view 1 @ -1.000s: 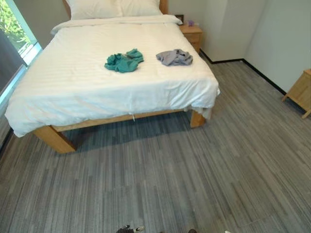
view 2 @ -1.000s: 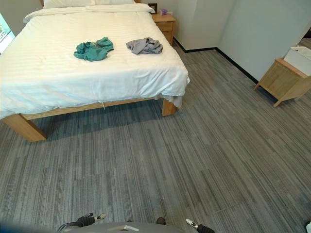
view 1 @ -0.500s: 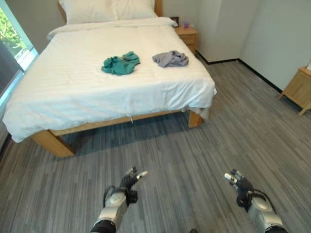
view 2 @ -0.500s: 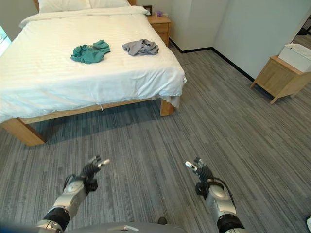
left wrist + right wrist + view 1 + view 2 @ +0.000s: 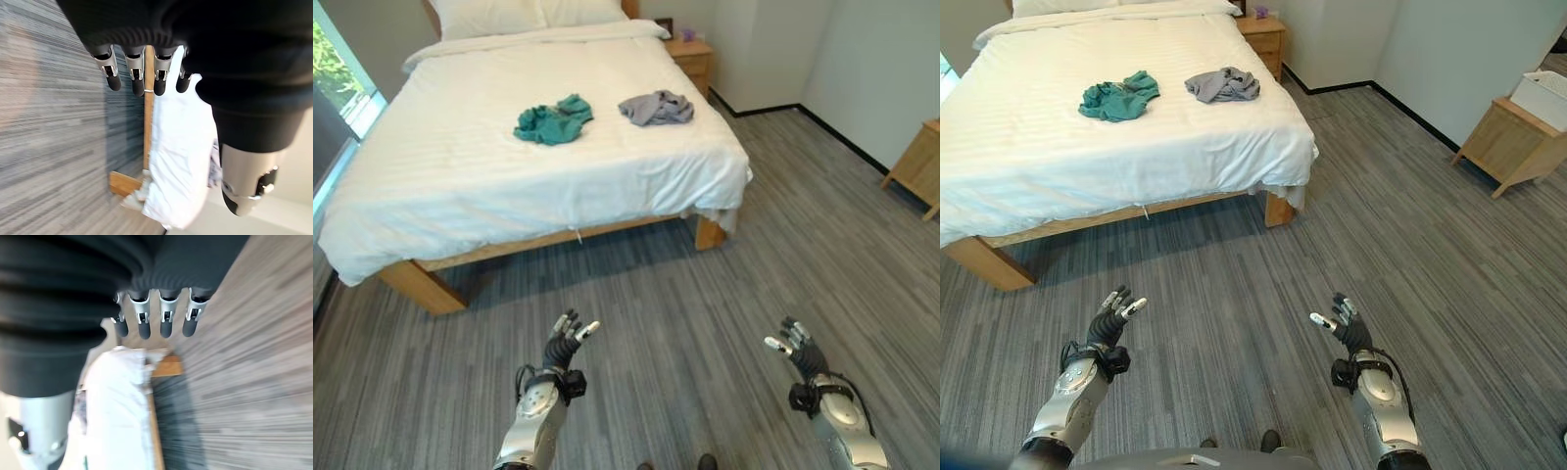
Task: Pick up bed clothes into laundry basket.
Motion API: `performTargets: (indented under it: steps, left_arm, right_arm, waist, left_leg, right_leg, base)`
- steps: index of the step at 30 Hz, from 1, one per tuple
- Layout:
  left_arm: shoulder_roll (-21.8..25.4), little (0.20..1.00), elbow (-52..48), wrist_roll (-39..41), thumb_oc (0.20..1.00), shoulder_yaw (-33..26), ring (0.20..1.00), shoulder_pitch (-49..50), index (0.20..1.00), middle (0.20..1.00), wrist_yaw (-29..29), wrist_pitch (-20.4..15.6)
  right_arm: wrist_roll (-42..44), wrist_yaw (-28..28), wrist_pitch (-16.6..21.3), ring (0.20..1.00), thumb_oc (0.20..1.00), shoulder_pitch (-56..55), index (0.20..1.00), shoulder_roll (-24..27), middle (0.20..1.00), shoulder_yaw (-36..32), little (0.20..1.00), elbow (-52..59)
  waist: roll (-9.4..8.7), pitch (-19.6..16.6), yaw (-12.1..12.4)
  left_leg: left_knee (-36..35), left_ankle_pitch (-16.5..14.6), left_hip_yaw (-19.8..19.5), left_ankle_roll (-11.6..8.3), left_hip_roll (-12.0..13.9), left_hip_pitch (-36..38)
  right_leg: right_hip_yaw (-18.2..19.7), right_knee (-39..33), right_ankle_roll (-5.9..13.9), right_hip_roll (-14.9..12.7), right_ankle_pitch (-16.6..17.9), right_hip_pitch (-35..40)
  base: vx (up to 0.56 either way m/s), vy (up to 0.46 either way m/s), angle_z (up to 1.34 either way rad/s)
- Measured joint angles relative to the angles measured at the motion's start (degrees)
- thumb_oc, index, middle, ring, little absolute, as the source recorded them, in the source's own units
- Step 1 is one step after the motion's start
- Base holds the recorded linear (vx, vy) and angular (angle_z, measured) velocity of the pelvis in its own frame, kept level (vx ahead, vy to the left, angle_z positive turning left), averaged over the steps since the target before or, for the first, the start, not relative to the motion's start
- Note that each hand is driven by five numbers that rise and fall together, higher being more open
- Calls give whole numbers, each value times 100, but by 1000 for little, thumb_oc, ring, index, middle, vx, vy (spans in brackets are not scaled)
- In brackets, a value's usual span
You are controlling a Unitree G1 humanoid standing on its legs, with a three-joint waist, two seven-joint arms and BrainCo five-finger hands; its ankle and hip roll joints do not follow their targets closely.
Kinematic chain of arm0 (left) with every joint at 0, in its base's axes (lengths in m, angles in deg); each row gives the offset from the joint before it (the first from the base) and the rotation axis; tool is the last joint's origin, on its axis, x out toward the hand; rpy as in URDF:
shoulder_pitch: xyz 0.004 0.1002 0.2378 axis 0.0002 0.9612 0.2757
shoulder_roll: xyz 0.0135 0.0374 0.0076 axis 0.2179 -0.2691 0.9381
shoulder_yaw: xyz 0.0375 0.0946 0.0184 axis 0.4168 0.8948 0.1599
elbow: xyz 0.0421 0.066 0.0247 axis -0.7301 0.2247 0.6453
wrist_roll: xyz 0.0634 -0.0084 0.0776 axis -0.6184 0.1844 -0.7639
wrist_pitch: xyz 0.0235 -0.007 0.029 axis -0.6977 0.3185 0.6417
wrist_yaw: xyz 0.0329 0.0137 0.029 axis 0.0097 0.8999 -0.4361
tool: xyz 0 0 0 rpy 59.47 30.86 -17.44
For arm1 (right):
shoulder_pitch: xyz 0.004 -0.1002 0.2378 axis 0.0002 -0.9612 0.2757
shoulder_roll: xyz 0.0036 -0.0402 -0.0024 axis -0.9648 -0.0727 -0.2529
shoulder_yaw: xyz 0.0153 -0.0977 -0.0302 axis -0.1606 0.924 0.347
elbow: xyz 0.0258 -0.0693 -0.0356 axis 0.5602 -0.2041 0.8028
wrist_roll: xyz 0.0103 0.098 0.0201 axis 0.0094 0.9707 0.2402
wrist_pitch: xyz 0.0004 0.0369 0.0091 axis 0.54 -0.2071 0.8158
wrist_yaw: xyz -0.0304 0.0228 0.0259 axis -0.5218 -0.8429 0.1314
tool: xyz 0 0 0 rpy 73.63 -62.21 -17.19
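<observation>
Teal garment (image 5: 553, 119) crumpled on the white bed (image 5: 460, 186) at 11 o'clock, grey garment (image 5: 656, 108) just beside it at 12 o'clock, apart. Left hand (image 5: 564, 345) at 7 o'clock over grey floor (image 5: 685, 294), fingers spread, empty. Right hand (image 5: 800, 352) at 5 o'clock, fingers spread, empty. Wooden cabinet (image 5: 1513, 142) at 2 o'clock.
</observation>
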Motion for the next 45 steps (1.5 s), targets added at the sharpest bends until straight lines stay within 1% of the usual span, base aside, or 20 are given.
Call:
performTargets:
  steps: [9, 11, 13, 16, 17, 22, 25, 27, 28, 29, 31, 32, 33, 34, 35, 37, 40, 43, 44, 45]
  left_arm:
    - [-88, 1000, 8, 9, 1000, -76, 1000, -89, 1000, 1000, -198, 7]
    - [-86, 1000, 19, -8, 1000, -57, 1000, -358, 1000, 1000, -226, 4]
    - [-48, 1000, 34, -19, 1000, -80, 1000, -573, 1000, 1000, -243, 2]
    - [-66, 1000, 132, -30, 1000, -64, 1000, -693, 1000, 1000, -251, -6]
    - [-49, 1000, 150, -37, 1000, -58, 1000, -705, 1000, 1000, -254, -2]
    - [-53, 1000, 420, -56, 1000, 34, 1000, -796, 1000, 1000, -229, 1]
    - [-114, 1000, 454, -72, 1000, 268, 1000, -675, 1000, 1000, -191, 16]
    - [-94, 1000, 330, -76, 1000, 352, 1000, -355, 1000, 1000, -184, 12]
    - [-92, 1000, 327, -64, 1000, 378, 1000, -292, 1000, 1000, -188, 19]
    - [-104, 1000, 278, -62, 1000, 459, 1000, -283, 1000, 1000, -189, 28]
    - [-253, 1000, 195, -2, 1000, 471, 1000, -134, 1000, 1000, -167, 34]
    - [-284, 1000, 141, 11, 1000, 467, 1000, -125, 1000, 1000, -137, 71]
    - [-266, 1000, 76, 10, 1000, 463, 1000, -146, 1000, 1000, -106, 71]
    - [-217, 1000, 10, 3, 1000, 469, 1000, -218, 1000, 1000, -76, 71]
    - [-125, 1000, -25, 8, 1000, 450, 1000, -320, 1000, 1000, -50, 86]
    - [-73, 1000, -48, 51, 1000, 384, 1000, -478, 1000, 1000, 11, 108]
    - [-75, 1000, -40, 49, 1000, 343, 1000, -309, 1000, 1000, 73, 130]
    - [-133, 1000, 66, 31, 1000, 309, 1000, -78, 1000, 1000, 127, 141]
    - [-181, 1000, 68, 29, 1000, 303, 1000, 31, 1000, 1000, 127, 141]
    - [-62, 1000, 92, 9, 1000, 178, 1000, 94, 1000, 1000, 130, 157]
  right_arm:
    - [20, -28, -41, 1000, 1000, 285, 1000, 83, 1000, 28, 1000, 79]
    - [22, -56, -31, 1000, 1000, 509, 1000, 153, 1000, -9, 1000, 78]
    - [26, -57, -26, 1000, 1000, 723, 1000, 132, 1000, 27, 1000, 105]
    - [27, -47, 9, 1000, 1000, 644, 1000, 120, 1000, 28, 1000, 197]
    - [27, -46, 9, 1000, 1000, 617, 1000, 108, 1000, 23, 1000, 204]
    - [83, -37, 3, 1000, 1000, 132, 1000, -19, 1000, -1, 1000, 178]
    - [204, -22, -1, 1000, 1000, 136, 1000, -94, 1000, -117, 1000, 159]
    - [209, -14, -5, 1000, 1000, 72, 1000, -88, 1000, -89, 1000, 125]
    - [208, -7, -4, 1000, 1000, 217, 1000, -70, 1000, -64, 1000, 20]
    - [207, -3, -16, 1000, 1000, 303, 1000, -35, 1000, -66, 1000, -97]
    - [256, -16, 34, 1000, 1000, 477, 1000, 207, 1000, -102, 1000, -55]
    - [359, -29, 36, 1000, 1000, 553, 1000, 303, 1000, -114, 1000, -9]
    - [425, -28, 39, 1000, 1000, 598, 1000, 330, 1000, -161, 1000, 19]
    - [426, -42, 49, 1000, 1000, 601, 1000, 319, 1000, -225, 1000, 31]
    - [433, -80, 62, 1000, 1000, 637, 1000, 257, 1000, -214, 1000, -12]
    - [526, -205, 10, 1000, 1000, 701, 1000, 226, 1000, -181, 1000, -192]
    - [703, -256, 56, 1000, 1000, 890, 1000, 163, 1000, -200, 1000, -232]
    - [593, -224, 8, 1000, 1000, 805, 1000, 366, 1000, 92, 1000, -205]
    - [586, -189, 15, 1000, 1000, 722, 1000, 436, 1000, 145, 1000, -184]
    - [585, -176, -97, 1000, 1000, 594, 1000, 220, 1000, 248, 1000, -175]
  waist:
    - [70, 205, 11]
    - [221, 351, 26]
    - [391, 559, 26]
    - [323, 680, -103]
    - [295, 707, -154]
    - [69, 685, -479]
    - [44, 573, -513]
    - [120, 320, -607]
    - [149, 288, -542]
    - [60, 247, -511]
    - [137, 43, -273]
    - [166, 24, -242]
    - [166, 18, -144]
    - [91, 60, -66]
    - [-369, 248, 121]
    - [-666, 367, 232]
    - [-414, 375, 377]
    - [-70, 195, 550]
    - [47, 123, 583]
    - [-233, -9, 623]
  left_leg:
    - [-15, 30, 47, 87, -34, -196]
    - [-2, 92, 35, 166, 0, -295]
    - [-2, 31, 155, 216, 92, -283]
    - [3, -31, 79, 259, -13, -156]
    - [3, -39, 41, 254, -38, -155]
    - [236, -340, -492, 97, -44, -175]
    - [425, -831, -662, -71, 135, 82]
    - [376, -1038, -812, -413, 427, 550]
    - [1420, -1287, -786, -753, 607, 315]
    - [2905, -1236, -781, -905, 660, -328]
    - [5211, -202, -1062, -885, 899, -1317]
    - [6027, 641, -1207, -834, 988, -1715]
    - [6620, 1090, -1247, -783, 977, -2053]
    - [7119, 1044, -1095, -721, 947, -2351]
    - [7089, 700, -488, -705, 844, -2836]
    - [6279, 438, 91, -531, 866, -3261]
    - [3298, 376, 677, -528, 822, -3352]
    - [1450, 667, 786, -79, 192, -3015]
    - [1147, 619, 835, 125, 34, -2833]
    - [1310, 954, 1129, 783, -100, -2547]
  right_leg:
    - [64, 271, 90, -65, 32, -308]
    - [93, 968, 229, -85, -46, -773]
    - [-28, 2455, 357, -107, -89, -1534]
    - [-114, 3618, 494, -510, -471, -2365]
    - [-143, 3515, 499, -627, -481, -2537]
    - [-161, 813, 629, -708, -331, -2562]
    - [-736, 943, 460, -778, -72, -2464]
    - [-955, 1328, 415, -668, -165, -2035]
    - [-1037, 1427, 209, -455, -31, -1798]
    - [-1108, 1395, 38, -376, -267, -1616]
    - [-966, 1547, -528, -11, -606, -1379]
    - [-916, 1540, -672, 223, -768, -1249]
    - [-773, 1528, -861, 356, -899, -1096]
    - [-690, 1524, -887, 375, -888, -938]
    - [-313, 1234, -883, 340, -903, -413]
    - [-216, 753, -747, 311, -917, 206]
    - [-133, 126, -467, 627, -974, 1202]
    - [21, 72, -52, 749, -1244, 1930]
    - [125, 229, 49, 898, -1308, 2047]
    - [118, 354, 106, 721, -1318, 2452]
  base:
    - [-6, 119, -3]
    - [9, 197, -6]
    - [172, 95, -27]
    - [369, -43, 8]
    - [482, -147, 44]
    - [476, -170, 49]
    - [414, -175, 37]
    - [593, -315, 49]
    - [504, -342, 28]
    - [405, -345, -4]
    - [602, -509, -45]
    - [383, -328, -66]
    - [489, -325, -58]
    - [497, -200, -77]
    - [737, -196, -59]
    - [592, 8, -36]
    - [617, 35, -55]
    - [438, 10, -60]
    - [636, 18, -43]
    - [615, 43, -9]
